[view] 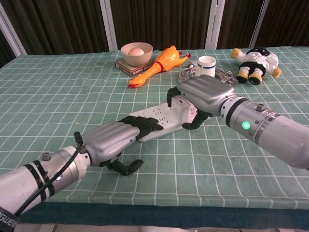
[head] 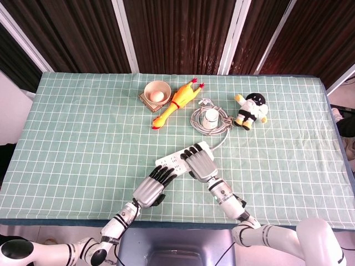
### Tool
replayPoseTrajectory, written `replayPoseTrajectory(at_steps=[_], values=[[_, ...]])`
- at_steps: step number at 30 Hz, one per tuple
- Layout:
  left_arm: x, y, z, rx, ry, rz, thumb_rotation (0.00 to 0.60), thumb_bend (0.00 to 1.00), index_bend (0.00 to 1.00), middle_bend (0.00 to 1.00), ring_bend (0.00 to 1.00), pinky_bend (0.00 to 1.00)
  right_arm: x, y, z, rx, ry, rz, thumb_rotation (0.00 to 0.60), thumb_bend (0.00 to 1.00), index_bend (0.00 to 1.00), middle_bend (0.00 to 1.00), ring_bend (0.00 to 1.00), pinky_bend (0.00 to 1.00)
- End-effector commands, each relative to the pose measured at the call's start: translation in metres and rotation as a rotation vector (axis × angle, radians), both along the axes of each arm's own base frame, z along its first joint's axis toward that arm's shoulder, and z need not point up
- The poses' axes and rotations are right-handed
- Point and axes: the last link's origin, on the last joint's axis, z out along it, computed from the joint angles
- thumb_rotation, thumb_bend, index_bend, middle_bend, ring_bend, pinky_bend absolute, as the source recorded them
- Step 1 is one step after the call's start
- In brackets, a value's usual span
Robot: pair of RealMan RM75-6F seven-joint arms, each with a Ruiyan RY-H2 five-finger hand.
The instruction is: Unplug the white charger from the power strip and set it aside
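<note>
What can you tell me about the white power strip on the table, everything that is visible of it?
The power strip is a long, flat white bar, apparently plastic, lying diagonally on the green checked tablecloth near the front middle. Several sockets show on its top. The white charger stands plugged into its far part. The left hand rests its fingers on the near end; the right hand curls over the charger. A pale cable leaves its far end toward a coil.

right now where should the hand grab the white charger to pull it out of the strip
Grip the white block charger by its two upright side faces, coming from above. It stands up out of the flat white power strip, so only its sides offer purchase. The right hand is over it; the left hand rests on the strip's near end.
</note>
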Motion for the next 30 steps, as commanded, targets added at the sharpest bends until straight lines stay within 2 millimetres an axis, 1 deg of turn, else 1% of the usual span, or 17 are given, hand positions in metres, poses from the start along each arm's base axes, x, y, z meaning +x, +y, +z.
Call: replayPoseTrajectory(at_steps=[1,5,9,13,20,23,30], values=[[0.0001,0.0007,-0.0001,0.0,0.001,0.0,0.6,0.44,0.0,0.0,0.0,0.08,0.0006,0.0002,0.0001,-0.001,-0.002,0.002,0.6,0.39,0.66,0.46,0.36,0.37],[0.0002,0.0007,0.0005,0.002,0.0,0.001,0.6,0.43,0.0,0.0,0.0,0.08,0.0014,0.0009,-0.0006,-0.001,-0.003,0.003,0.6,0.41,0.72,0.49,0.41,0.44],[0.0005,0.0011,-0.0002,0.001,0.003,-0.001,0.6,0.43,0.0,0.0,0.0,0.08,0.0023,0.0012,-0.0009,-0.009,-0.01,0.006,0.6,0.44,0.77,0.53,0.46,0.47],[-0.0004,0.0004,-0.0009,-0.002,0.012,-0.004,0.6,0.43,0.0,0.0,0.0,0.08,0.002,0.0007,-0.0002,-0.018,-0.019,0.006,0.6,0.45,0.82,0.56,0.49,0.51],[-0.0014,-0.0002,-0.0027,-0.005,0.014,0.0,0.6,0.43,0.0,0.0,0.0,0.08,0.0024,0.0003,0.0002,-0.025,-0.043,0.006,0.6,0.45,0.88,0.61,0.54,0.56],[-0.003,-0.0037,-0.0024,-0.009,0.012,-0.001,0.6,0.43,0.0,0.01,0.0,0.08,0.0023,0.0004,-0.0003,-0.02,-0.056,0.0,0.6,0.45,0.91,0.63,0.56,0.58],[-0.0025,-0.0011,-0.0061,-0.016,0.017,0.0,0.6,0.43,0.0,0.01,0.02,0.08,0.001,0.0002,-0.0009,-0.003,-0.094,-0.036,0.6,0.46,0.94,0.65,0.59,0.61]])
